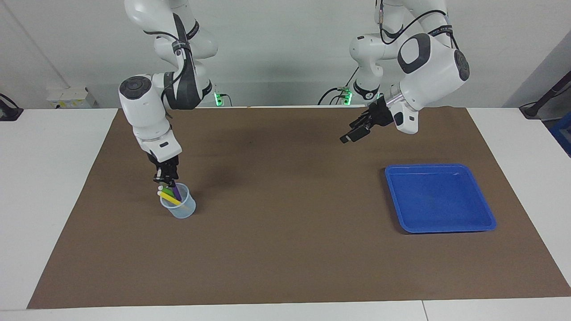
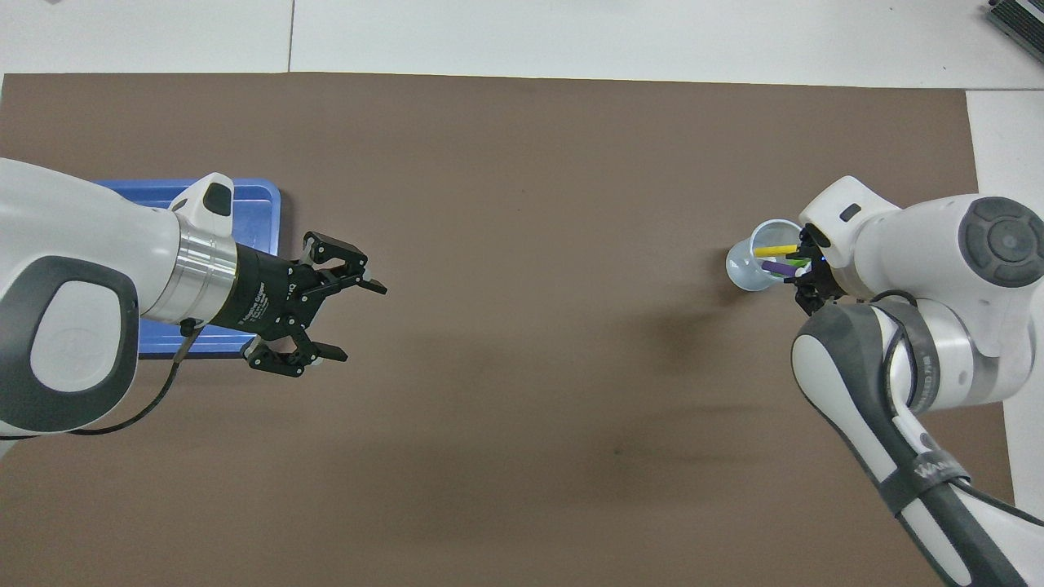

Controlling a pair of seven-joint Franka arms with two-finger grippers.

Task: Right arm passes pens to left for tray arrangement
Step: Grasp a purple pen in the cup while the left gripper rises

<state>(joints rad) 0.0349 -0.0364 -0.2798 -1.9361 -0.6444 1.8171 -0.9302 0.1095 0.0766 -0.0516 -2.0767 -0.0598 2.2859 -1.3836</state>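
The right gripper hangs straight down over a small translucent cup that stands on the brown mat toward the right arm's end of the table. Its fingertips sit just above the cup's mouth at the upper ends of the pens; whether they are open or pinching one of the pens cannot be told from either view. Three pens lean in the cup: a yellow pen, a green pen and a purple pen.

The left gripper is held up in the air over bare mat, beside the edge of the blue tray, pointing toward the middle of the table. Its fingers are spread wide and hold nothing.

The tray lies flat on the mat toward the left arm's end of the table, well apart from the cup, with no pen in it.
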